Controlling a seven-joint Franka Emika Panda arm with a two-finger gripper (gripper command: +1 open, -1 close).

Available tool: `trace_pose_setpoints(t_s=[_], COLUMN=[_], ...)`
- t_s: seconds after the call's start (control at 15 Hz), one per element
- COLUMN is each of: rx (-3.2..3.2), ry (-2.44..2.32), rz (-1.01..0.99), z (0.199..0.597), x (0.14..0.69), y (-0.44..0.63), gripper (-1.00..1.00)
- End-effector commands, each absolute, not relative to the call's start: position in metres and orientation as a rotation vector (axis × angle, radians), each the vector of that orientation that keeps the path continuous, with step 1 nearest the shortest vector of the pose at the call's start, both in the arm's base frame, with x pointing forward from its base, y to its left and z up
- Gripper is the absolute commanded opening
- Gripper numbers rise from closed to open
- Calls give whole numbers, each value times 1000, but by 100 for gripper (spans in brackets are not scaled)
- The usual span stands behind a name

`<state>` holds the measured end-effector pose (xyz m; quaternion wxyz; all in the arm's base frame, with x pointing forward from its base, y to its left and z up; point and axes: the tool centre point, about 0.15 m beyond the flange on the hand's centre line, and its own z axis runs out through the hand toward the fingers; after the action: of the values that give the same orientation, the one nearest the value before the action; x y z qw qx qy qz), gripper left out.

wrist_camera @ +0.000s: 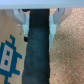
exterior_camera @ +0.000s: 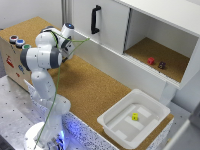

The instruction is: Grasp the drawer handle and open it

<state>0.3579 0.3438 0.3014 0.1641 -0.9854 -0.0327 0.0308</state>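
Note:
In the wrist view my gripper [wrist_camera: 39,21] has its two pale fingers [wrist_camera: 21,19] set against the two sides of a dark bar, the drawer handle [wrist_camera: 38,50]. The bar fills the gap between them and runs out of the frame. Cork [wrist_camera: 67,55] lies on one side of it and a wooden face with a blue pixel figure [wrist_camera: 9,55] on the other. In the exterior view the white arm [exterior_camera: 42,55] bends over the left end of the cork-topped desk [exterior_camera: 95,90]. Its hand hides the fingertips, the handle and the drawer front.
A wooden box with coloured buttons [exterior_camera: 15,42] stands at the exterior view's left. Behind the desk is a white cabinet with a vertical black door handle [exterior_camera: 95,19] and an open compartment holding two small objects [exterior_camera: 151,60]. A white plastic bin [exterior_camera: 134,119] holds a yellow piece.

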Motion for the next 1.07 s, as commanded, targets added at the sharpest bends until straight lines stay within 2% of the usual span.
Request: trace_pose_setpoints(t_s=[0.0,1.0], rx=[-2733,-2687], ry=[-18,114], rz=[73,80], z=[286,263], x=[338,346], y=[314,186], gripper=[-100,-100])
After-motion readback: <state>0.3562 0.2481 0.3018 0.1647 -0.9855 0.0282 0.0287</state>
